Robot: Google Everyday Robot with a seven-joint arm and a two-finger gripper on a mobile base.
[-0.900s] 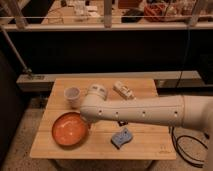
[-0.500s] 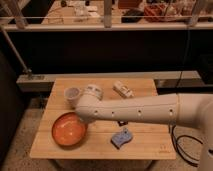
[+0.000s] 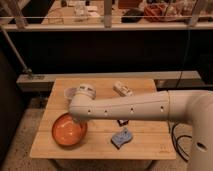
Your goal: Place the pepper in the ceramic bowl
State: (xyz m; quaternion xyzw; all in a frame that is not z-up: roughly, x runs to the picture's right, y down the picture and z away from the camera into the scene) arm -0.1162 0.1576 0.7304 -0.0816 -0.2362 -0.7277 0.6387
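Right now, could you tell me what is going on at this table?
The robot's arm reaches across the wooden table, its far end above the back rim of the orange ceramic bowl. The gripper is hidden behind the arm, and no pepper shows. A white cup and a blue object sit nearby.

A light wooden worktop (image 3: pixel 150 145) stands on a pale speckled floor (image 3: pixel 17 145) in dim, warm light. Behind it a low pale ledge (image 3: pixel 45 78) runs along a dark wall (image 3: pixel 100 52), which is topped by a wooden counter (image 3: pixel 60 20) with white posts (image 3: pixel 107 12). A black cable (image 3: pixel 186 55) hangs at the right. The pincer is hidden behind the end of the arm (image 3: pixel 130 107), over the worktop's left half.
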